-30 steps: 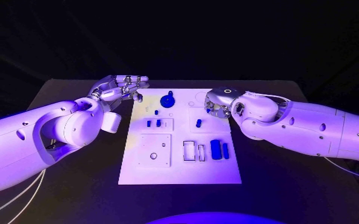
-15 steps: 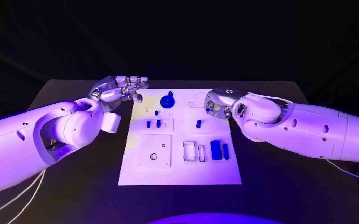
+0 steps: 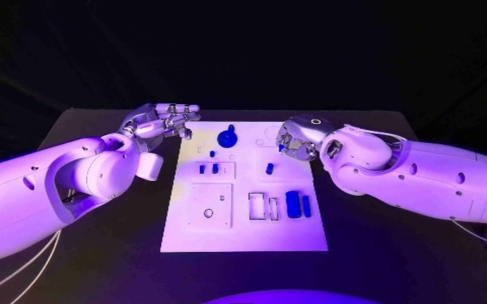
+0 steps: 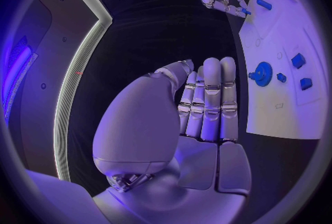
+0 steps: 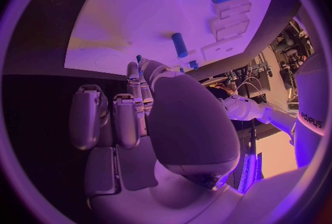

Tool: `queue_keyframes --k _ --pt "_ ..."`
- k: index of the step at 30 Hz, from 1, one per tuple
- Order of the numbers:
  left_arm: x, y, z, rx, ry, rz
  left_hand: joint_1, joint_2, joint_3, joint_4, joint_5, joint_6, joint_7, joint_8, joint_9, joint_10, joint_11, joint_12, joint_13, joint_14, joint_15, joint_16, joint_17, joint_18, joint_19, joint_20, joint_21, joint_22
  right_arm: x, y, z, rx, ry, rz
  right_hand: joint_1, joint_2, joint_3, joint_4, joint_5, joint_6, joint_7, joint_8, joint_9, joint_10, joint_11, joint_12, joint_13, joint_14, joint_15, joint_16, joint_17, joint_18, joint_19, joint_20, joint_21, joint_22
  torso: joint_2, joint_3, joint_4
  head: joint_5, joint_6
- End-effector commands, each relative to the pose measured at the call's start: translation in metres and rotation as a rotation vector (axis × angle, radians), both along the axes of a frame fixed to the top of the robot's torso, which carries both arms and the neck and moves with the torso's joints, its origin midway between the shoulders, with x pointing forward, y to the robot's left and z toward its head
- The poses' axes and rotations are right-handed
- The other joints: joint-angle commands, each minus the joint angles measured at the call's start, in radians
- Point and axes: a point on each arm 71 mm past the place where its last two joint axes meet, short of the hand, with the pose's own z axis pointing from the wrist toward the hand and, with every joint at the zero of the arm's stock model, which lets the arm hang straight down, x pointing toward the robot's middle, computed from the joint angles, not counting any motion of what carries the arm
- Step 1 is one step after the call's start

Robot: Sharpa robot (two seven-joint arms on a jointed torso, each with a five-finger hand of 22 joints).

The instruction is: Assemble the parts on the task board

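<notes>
Task board [image 3: 243,233] lies mid-table btwn the two arms. Left hand [image 3: 162,122] hovers just off board's far-left corner, fingers straight and close together, holding nothing. Blue round knobbed part [image 3: 229,135] stands on board near that corner, just beside the hand, not touching. Right hand [image 3: 296,138] sits over board's far-right area, fingers curled downward; a small blue bit shows at the fingertips [image 4: 243,11] in left wrist view, can't tell if it's pinched. Small blue peg [image 3: 269,167] on board just near side of right hand. Large blue cylinder [image 3: 292,203] lies in near-right part, well apart from both hands.
</notes>
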Motion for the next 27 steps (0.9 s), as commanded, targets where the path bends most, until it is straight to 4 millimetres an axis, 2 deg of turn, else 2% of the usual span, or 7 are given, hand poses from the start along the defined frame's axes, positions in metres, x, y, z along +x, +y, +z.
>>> queue_keyframes --k 1,5,11,18,21,24,27 --pt "0.0 -0.001 0.0 -0.008 0.001 -0.013 0.008 0.004 0.0 -0.004 0.006 -0.001 0.004 -0.004 -0.001 -0.007 0.0 0.005 0.0 -0.005 0.002 -0.007 -0.002 0.013 0.002 -0.003 -0.007 -0.001 -0.01 0.01 0.007 0.033 -0.003 0.027 -0.013 0.0 0.006 -0.001 -0.004 0.006 0.001 0.002 0.002 0.006 -0.002 -0.005 -0.002 0.057 -0.01 0.005 0.023 -0.017 0.007 0.002 0.004 0.156 0.0 0.0 -0.0021 0.008 0.002" --pt "0.002 0.0 0.0 -0.006 0.001 -0.009 0.008 0.003 0.0 -0.004 0.006 -0.002 0.004 -0.005 -0.001 -0.008 0.0 0.005 0.0 -0.006 0.002 -0.007 -0.002 0.013 0.002 -0.003 -0.007 -0.001 -0.026 0.031 0.015 0.068 -0.002 0.093 -0.014 0.0 0.006 -0.001 -0.005 0.006 0.001 0.002 0.002 0.006 -0.002 -0.005 -0.002 0.057 -0.01 0.006 0.025 -0.018 0.008 0.002 0.008 0.157 -0.002 0.0001 -0.0007 0.021 0.004" --pt "0.004 -0.002 -0.001 -0.008 0.002 -0.014 0.01 0.003 -0.001 -0.007 0.007 -0.004 0.005 -0.005 -0.002 -0.01 0.001 0.005 0.0 -0.007 0.003 -0.007 -0.002 0.013 0.002 -0.003 -0.007 -0.001 -0.041 0.07 0.019 0.103 0.006 0.195 -0.016 -0.002 0.007 -0.002 -0.005 0.006 0.001 0.001 0.002 0.006 -0.002 -0.006 -0.002 0.058 -0.01 0.009 0.029 -0.019 0.01 0.002 0.012 0.159 -0.002 0.0002 0.0023 0.064 0.0" --pt "0.005 -0.004 -0.002 -0.009 0.002 -0.017 0.01 0.003 -0.001 -0.007 0.007 -0.004 0.005 -0.005 -0.002 -0.01 0.001 0.005 0.0 -0.007 0.003 -0.007 -0.002 0.013 0.002 -0.003 -0.007 -0.001 -0.049 0.1 0.011 0.118 0.027 0.263 -0.019 -0.002 0.009 -0.002 -0.005 0.005 0.002 0.0 0.002 0.006 -0.001 -0.008 -0.003 0.059 -0.009 0.01 0.03 -0.019 0.011 0.002 0.013 0.16 -0.002 -0.0005 -0.0008 0.106 -0.009" --pt "0.006 -0.006 -0.002 -0.009 0.003 -0.019 0.011 0.003 -0.001 -0.009 0.007 -0.004 0.005 -0.004 -0.002 -0.01 0.001 0.006 0.0 -0.007 0.003 -0.008 -0.003 0.013 0.002 -0.002 -0.008 -0.001 -0.051 0.108 0.005 0.122 0.038 0.279 -0.02 -0.002 0.009 -0.002 -0.005 0.005 0.002 0.0 0.002 0.006 -0.001 -0.008 -0.003 0.059 -0.009 0.01 0.03 -0.019 0.011 0.002 0.013 0.16 -0.001 -0.0009 -0.0016 0.115 -0.011" --pt "0.006 -0.007 -0.002 -0.01 0.003 -0.022 0.011 0.003 -0.001 -0.009 0.007 -0.004 0.005 -0.004 -0.002 -0.01 0.001 0.006 0.0 -0.007 0.003 -0.008 -0.003 0.013 0.002 -0.002 -0.008 -0.001 -0.052 0.116 -0.002 0.124 0.052 0.292 -0.024 -0.001 0.01 -0.003 -0.004 0.004 0.003 -0.001 0.003 0.006 0.0 -0.01 -0.003 0.059 -0.009 0.011 0.031 -0.019 0.011 0.002 0.014 0.16 -0.001 -0.0009 -0.0017 0.12 -0.001" --pt "0.006 -0.009 -0.002 -0.012 0.003 -0.026 0.011 0.003 -0.001 -0.009 0.007 -0.004 0.005 -0.004 -0.002 -0.01 0.001 0.006 0.0 -0.007 0.003 -0.008 -0.003 0.013 0.002 -0.002 -0.008 -0.001 -0.053 0.123 -0.011 0.121 0.071 0.301 -0.027 -0.001 0.01 -0.003 -0.004 0.003 0.003 -0.001 0.003 0.006 0.0 -0.01 -0.003 0.059 -0.009 0.011 0.03 -0.019 0.012 0.002 0.015 0.161 0.0 -0.0001 -0.0008 0.129 -0.002"
